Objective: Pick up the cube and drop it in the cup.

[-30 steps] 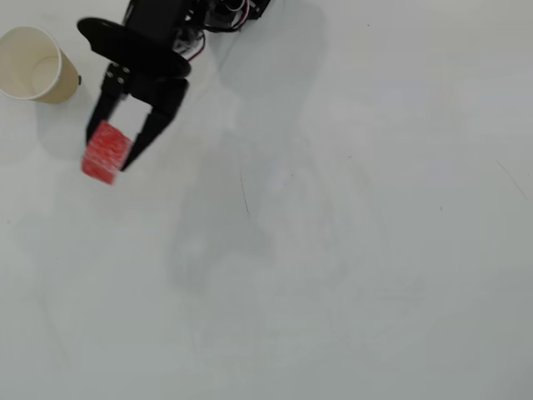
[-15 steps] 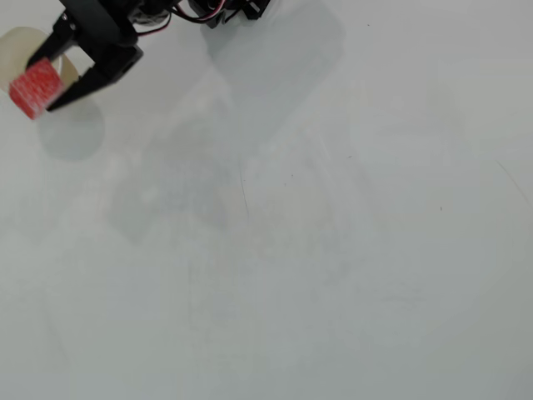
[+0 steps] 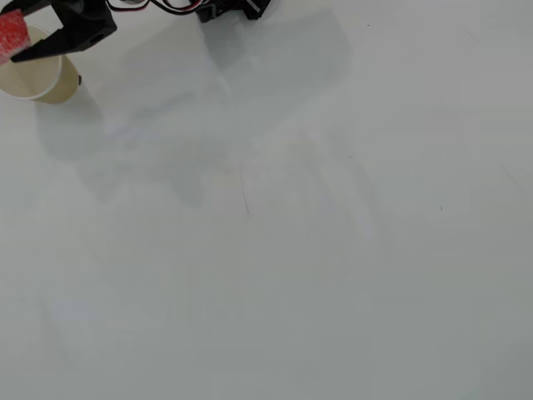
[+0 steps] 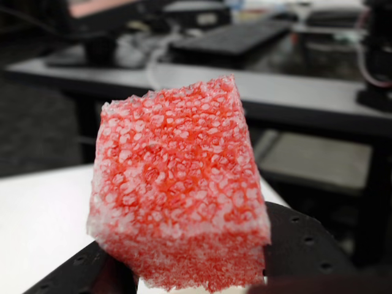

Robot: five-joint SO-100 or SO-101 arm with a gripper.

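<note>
the black fingers [image 4: 300, 245] of the gripper [image 3: 12, 42] are clamped on the cube [image 4: 177, 184], which fills the wrist view. in the overhead view the cube [image 3: 12, 33] hangs over the cup's [image 3: 52, 83] open mouth, above its far-left rim. the cup stands on the white table [image 3: 291, 250].

No readable text, labels or numbers anywhere I can see: cube [image 4: 177, 190] and cup [image 3: 37, 82] are blank (background desk stuff too blurred).

Matte black fingers [image 3: 79, 33], small holes, red-and-black cables [image 3: 171, 7].
</note>
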